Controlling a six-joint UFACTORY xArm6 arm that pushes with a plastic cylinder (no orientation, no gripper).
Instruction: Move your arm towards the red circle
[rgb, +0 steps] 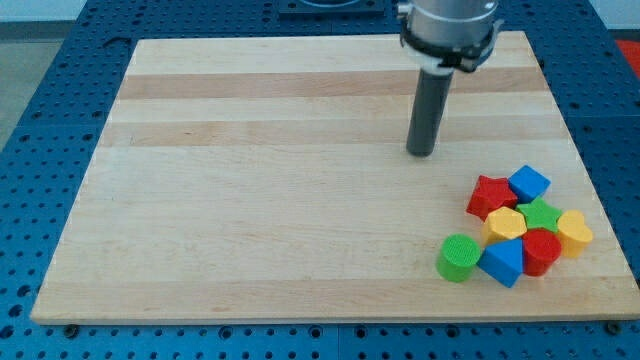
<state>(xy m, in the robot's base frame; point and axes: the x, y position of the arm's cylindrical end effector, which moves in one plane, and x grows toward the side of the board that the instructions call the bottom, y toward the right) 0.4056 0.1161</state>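
Green cylinder (458, 258): nearest the camera, seen close to the wooden board's (250, 200) bottom edge, toward its bottom right corner, at the left end of the huddle of blocks.

Blue block (503, 263): pictured just right of the green cylinder, pressed against the red circle; its exact shape cannot be made out.

Red circle (541, 250): the target, shown near the bottom right corner, hemmed in by the blue block on its left, a yellow block (504, 223) and a green block (541, 213) above, and a yellow heart (574, 231) on its right.

Orientation: the red circle is seen standing on a flat end, its long axis upright; being round, no facing direction can be given.

Rest of the cluster: a red block (491, 195) and a blue cube (529, 183) are seen at the huddle's top, toward the right edge.

My tip (421, 153): caught well apart from every block, up and left of the cluster, nearer the board's top edge than its bottom.

Jaws: none are fitted; a plain dark rod is carried, so nothing is spread or pinched.

Step in hand: the approach is judged to be barely begun.

Next move: travel toward the bottom right corner is called for. A straight line is judged likely to strike the red block and yellow block first, so a path round the cluster's lower side may be needed.
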